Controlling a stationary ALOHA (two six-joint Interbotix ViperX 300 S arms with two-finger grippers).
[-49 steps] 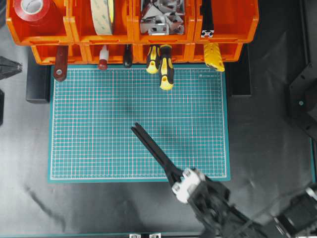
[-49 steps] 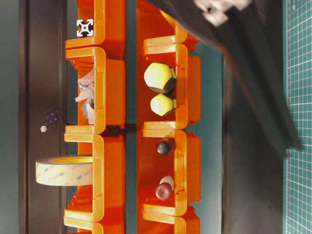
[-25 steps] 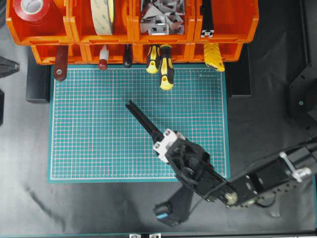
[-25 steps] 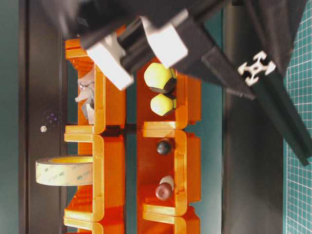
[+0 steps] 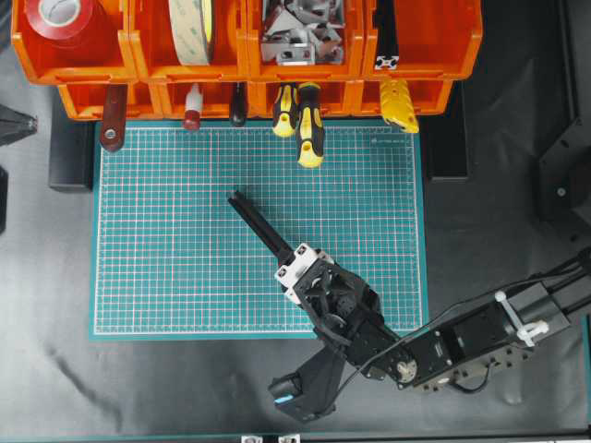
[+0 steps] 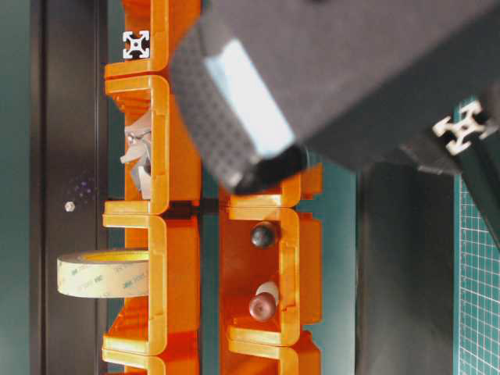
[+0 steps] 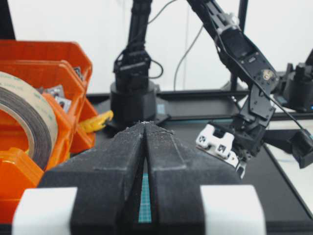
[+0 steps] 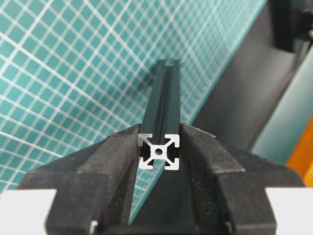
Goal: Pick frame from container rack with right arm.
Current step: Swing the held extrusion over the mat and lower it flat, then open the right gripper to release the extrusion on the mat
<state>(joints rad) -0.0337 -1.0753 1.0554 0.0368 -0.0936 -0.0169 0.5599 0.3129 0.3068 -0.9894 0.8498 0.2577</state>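
Clamped on one end of the frame [image 8: 160, 147] in the right gripper [image 8: 159, 152], bar out over the green mat [image 5: 166, 231] and clear of the container rack [image 5: 420, 41], ready for setting down.

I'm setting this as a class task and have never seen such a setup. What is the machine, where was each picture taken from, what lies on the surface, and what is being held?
It is a robot with two arms, each ending in a two-fingered gripper. One picture looks straight down. One looks along the table, turned sideways. Two come from cameras on the wrists.

From above, a green cutting mat lies on a dark table. At its far edge stands the container rack, orange bins with tape, metal brackets and screwdrivers.

The right gripper is shut on the frame, a slim black grooved bar with a pale cut end, carried over the mat. Another such bar sits in the rack's top right bin.

The left gripper is shut and holds nothing.
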